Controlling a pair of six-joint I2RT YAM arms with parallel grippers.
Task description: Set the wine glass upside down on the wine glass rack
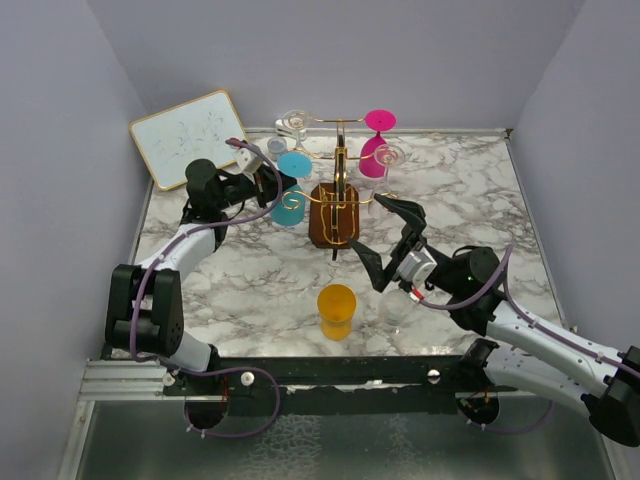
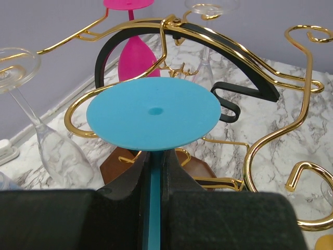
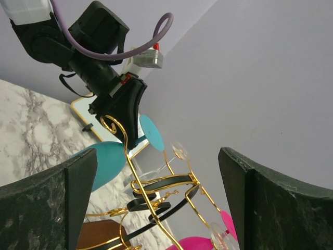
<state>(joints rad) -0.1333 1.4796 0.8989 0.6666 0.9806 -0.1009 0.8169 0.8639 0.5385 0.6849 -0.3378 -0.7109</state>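
From the top view, my left gripper [image 1: 270,183] is closed narrow on the stem of the blue wine glass [image 1: 289,208]. The glass is already turned over, bowl down and foot up, at the left side of the rack [image 1: 341,165], level with its lower arms. My right gripper [image 1: 368,222] hangs wide and empty just right of the rack's wooden base. An orange cup [image 1: 336,310] stands in front of the rack, well apart from it.

In the left wrist view, the stem runs up between my fingers [image 2: 130,177] to the flat blue foot. The foot sits over a curled gold arm of the rack [image 2: 78,112]. I cannot tell whether it rests on the wire or floats just above. A pink glass [image 2: 134,57] hangs behind.

In the right wrist view, my jaws stand far apart with nothing between them, facing the rack from its other side.

I judge this to be the hanging step. Next I should ease the stem further into the arm's slot, settle the foot on the wires, and only then let go.
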